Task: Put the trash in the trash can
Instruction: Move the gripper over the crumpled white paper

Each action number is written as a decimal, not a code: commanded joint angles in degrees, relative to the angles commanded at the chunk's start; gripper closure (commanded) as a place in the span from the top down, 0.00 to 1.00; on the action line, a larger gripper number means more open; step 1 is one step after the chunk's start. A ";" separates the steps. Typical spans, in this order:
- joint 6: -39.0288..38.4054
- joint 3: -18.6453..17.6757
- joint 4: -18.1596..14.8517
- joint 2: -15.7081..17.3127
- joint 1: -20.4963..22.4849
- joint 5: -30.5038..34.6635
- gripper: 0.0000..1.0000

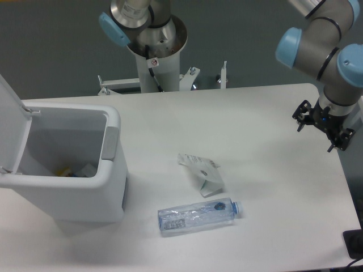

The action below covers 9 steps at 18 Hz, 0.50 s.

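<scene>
Trash lies in two pieces near the middle of the white desk point(266, 113). One is a small crumpled white paper wrapper point(202, 173) with faint print, folded into an uneven wedge. The other is a clear, crushed plastic bottle point(198, 215) with a blue cap, lying flat just in front of the wrapper; its long axis runs nearly left to right, with the cap pointing right. At the left stands one trash can point(79, 192), a white plastic bin with rounded corners and a grey panel on its side. Its lid is swung up and a few scraps show inside. The hand point(322, 125) hangs over the desk's far right edge, well apart from both pieces, its dark fingers spread and gripping nothing.
</scene>
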 joint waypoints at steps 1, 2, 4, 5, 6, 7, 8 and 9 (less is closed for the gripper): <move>0.09 0.00 0.00 0.00 0.00 0.00 1.00; 0.09 0.00 0.00 0.00 0.00 0.00 1.00; 0.00 0.00 0.00 0.00 0.00 0.00 1.00; 0.00 0.00 -0.09 0.09 0.00 0.00 1.00; -0.09 0.00 -0.17 0.09 0.00 0.00 1.00; 0.00 0.09 -0.17 0.09 0.00 -0.09 1.00; 0.00 0.09 -0.35 0.09 0.00 -0.09 1.00; 0.00 0.09 -0.44 0.17 0.00 -0.17 1.00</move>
